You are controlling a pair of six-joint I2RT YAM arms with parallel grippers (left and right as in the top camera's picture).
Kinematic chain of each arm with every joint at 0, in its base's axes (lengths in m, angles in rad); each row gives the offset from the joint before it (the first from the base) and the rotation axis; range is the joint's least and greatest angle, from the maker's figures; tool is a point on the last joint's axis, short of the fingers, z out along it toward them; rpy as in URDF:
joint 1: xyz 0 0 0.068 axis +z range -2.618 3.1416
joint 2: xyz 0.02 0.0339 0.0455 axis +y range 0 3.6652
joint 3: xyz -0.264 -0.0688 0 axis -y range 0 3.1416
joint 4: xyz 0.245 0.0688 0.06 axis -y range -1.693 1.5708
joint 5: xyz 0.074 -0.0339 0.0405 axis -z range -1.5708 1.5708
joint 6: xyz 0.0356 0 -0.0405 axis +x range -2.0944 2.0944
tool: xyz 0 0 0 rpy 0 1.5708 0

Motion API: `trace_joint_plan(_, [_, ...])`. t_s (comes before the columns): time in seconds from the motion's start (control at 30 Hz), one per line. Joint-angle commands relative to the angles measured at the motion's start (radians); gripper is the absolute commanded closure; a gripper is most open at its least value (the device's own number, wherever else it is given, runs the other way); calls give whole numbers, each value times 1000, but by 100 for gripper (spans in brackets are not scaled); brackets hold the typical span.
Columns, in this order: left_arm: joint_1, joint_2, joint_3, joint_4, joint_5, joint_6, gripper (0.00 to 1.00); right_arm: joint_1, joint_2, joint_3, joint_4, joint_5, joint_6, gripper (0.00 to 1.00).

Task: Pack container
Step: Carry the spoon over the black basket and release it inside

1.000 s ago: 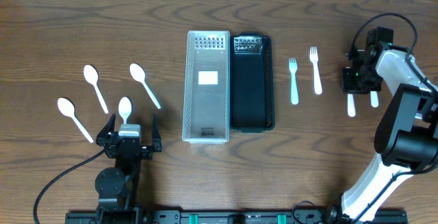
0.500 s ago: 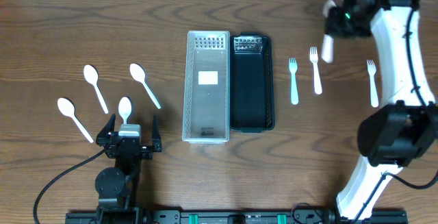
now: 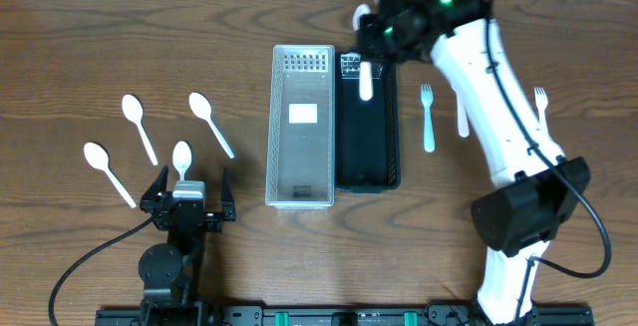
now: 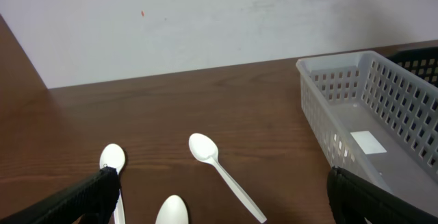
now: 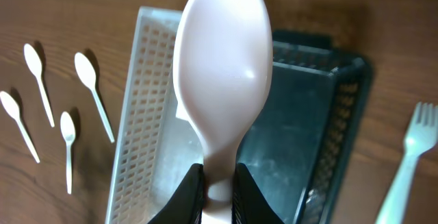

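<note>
My right gripper [image 3: 373, 45] is shut on a white plastic spoon [image 3: 366, 77] and holds it above the far end of the black tray [image 3: 395, 127]. In the right wrist view the spoon's bowl [image 5: 222, 59] fills the middle, its handle pinched at the gripper [image 5: 219, 184], over the seam between the white basket [image 5: 147, 114] and the black tray [image 5: 301, 135]. The white slotted basket [image 3: 273, 127] stands left of the tray. My left gripper [image 3: 187, 198] rests open and empty near the front edge, its fingers [image 4: 89, 196] wide apart.
Several white spoons lie left of the basket, one at the back [image 3: 209, 122] and one right by the left gripper [image 3: 181, 159]. Forks lie right of the tray, a light blue one near it [image 3: 427, 117] and a white one far right [image 3: 541, 107]; another is partly under the right arm.
My right arm has swung from the table's right side to the left, carrying the white spoon to above the black tray. The left arm has not moved.
</note>
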Motion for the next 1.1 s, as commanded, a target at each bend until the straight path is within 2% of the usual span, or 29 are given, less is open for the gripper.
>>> trace_joint_plan(0.0, [-3, 0, -13, -38, 21, 13, 2, 43, 0, -8, -19, 128, 92, 99])
trace_joint_plan(0.17, [-3, 0, -13, -38, 21, 13, 2, 71, 27, -8, -78, 297, 186, 99])
trace_joint_plan(0.33, [-3, 0, -13, -38, 21, 13, 2, 70, 95, -8, -107, 298, 259, 99])
trace_joint_plan(0.63, [-3, 0, -13, -38, 21, 14, 2, 71, 215, -8, -121, 281, 266, 97])
trace_joint_plan(0.77, [-3, 0, -13, -38, 21, 13, 2, 71, 220, -8, -117, 282, 264, 83])
trace_joint_plan(0.9, [-3, 0, -13, -38, 21, 13, 2, 67, 219, -7, -109, 282, 223, 73])
trace_joint_plan(1.0, [-3, 0, -13, -38, 21, 13, 2, 64, 214, -7, -113, 282, 200, 61])
trace_joint_plan(1.07, [-3, 0, -13, -38, 21, 13, 2, 61, 202, -7, -112, 281, 182, 57])
